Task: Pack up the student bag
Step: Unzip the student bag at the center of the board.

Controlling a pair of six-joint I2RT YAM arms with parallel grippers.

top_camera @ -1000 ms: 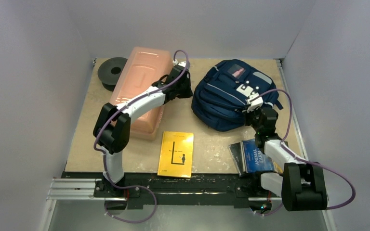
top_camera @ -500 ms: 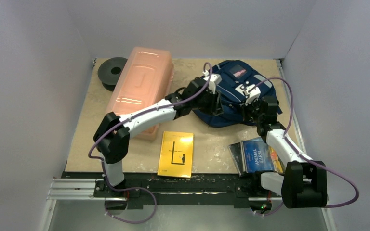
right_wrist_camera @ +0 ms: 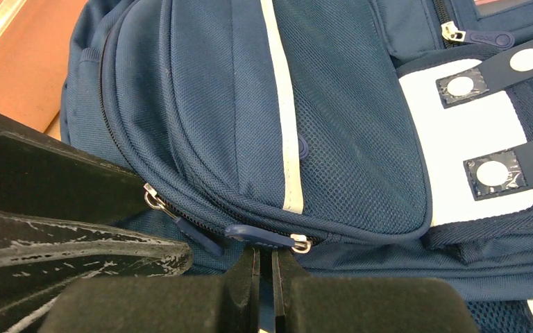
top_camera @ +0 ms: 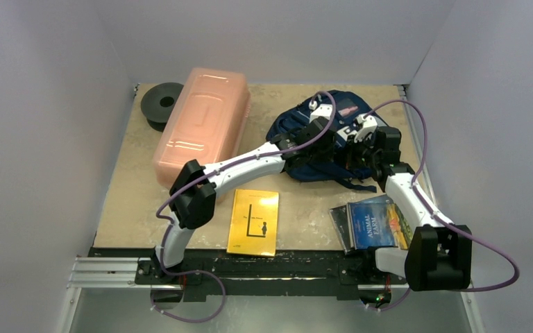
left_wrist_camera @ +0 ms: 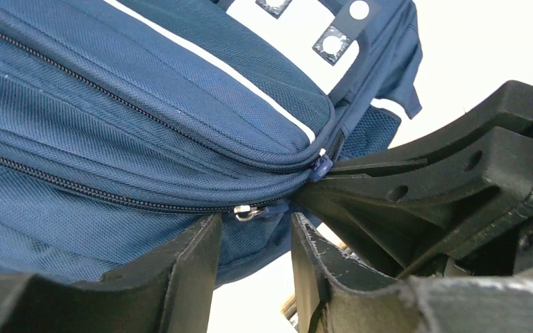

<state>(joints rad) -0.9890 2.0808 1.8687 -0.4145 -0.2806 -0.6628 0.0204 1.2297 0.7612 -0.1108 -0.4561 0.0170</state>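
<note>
Now | student bag (right_wrist_camera: 215, 104) navy, zipped | left jaws apart | right jaws seemingly pinching zipper (right_wrist_camera: 260, 236)

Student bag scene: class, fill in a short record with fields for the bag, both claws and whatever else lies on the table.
Bag: student bag, navy, visible zips closed
Left claw: open, astride a zip slider
Right claw: shut, just below a zip pull
Not yet packed: yellow book, Animal Farm book
Also present: pink box, black spool
</note>
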